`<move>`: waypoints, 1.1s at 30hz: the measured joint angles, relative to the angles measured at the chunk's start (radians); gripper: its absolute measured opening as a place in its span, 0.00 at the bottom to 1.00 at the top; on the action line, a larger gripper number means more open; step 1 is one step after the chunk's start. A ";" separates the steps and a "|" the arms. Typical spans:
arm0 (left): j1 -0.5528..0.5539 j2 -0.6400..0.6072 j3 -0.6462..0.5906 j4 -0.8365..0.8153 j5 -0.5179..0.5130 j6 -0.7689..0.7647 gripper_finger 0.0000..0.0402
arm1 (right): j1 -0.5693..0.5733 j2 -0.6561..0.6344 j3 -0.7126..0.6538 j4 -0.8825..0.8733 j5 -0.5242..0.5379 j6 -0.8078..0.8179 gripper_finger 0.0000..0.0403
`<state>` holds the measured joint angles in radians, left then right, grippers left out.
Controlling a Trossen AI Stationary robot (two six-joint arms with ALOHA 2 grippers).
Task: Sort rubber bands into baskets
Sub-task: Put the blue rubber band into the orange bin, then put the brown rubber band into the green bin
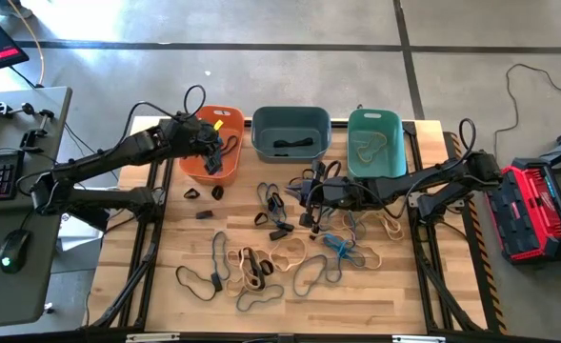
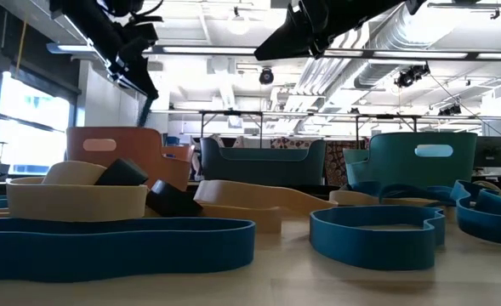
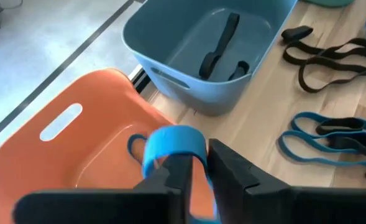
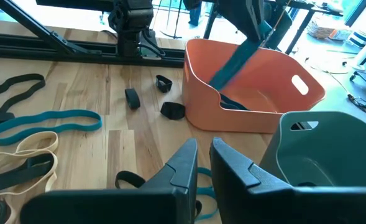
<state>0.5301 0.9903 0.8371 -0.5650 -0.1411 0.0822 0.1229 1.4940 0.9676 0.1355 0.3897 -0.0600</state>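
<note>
I'm seeing the left gripper (image 3: 198,163) pinching a blue rubber band (image 3: 170,146) over the orange basket (image 3: 77,146) (its lower loop hiding behind the fingers); the right gripper (image 4: 202,158), jaws nearly together and empty, is hovering over the table (image 1: 375,286).

Two dark, cable-draped jointed arms

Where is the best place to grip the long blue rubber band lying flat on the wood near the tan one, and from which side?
Probably the rounded end of the blue rubber band farthest from the tan band, straight down from above. The loop lies flat, and that end has bare wood around it.
</note>
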 joint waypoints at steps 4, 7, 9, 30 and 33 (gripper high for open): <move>0.000 -0.007 0.000 -0.003 -0.001 -0.001 0.23 | 0.000 0.000 0.000 0.000 0.000 0.000 0.09; 0.000 -0.009 0.001 -0.023 0.002 0.000 0.28 | 0.000 0.000 0.000 0.000 0.000 0.000 0.09; 0.000 -0.009 0.001 -0.060 0.003 0.005 0.30 | 0.000 0.000 0.000 0.000 0.000 0.000 0.09; -0.334 -0.009 -0.062 0.193 0.002 -0.051 0.00 | -0.006 0.000 0.000 0.003 0.000 -0.072 0.09; -0.390 -0.010 -0.102 0.270 0.001 -0.055 0.00 | -0.006 0.000 0.000 0.008 0.000 -0.076 0.09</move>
<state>0.1397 0.9806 0.7350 -0.2946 -0.1400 0.0276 0.1173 1.4940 0.9676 0.1433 0.3897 -0.1361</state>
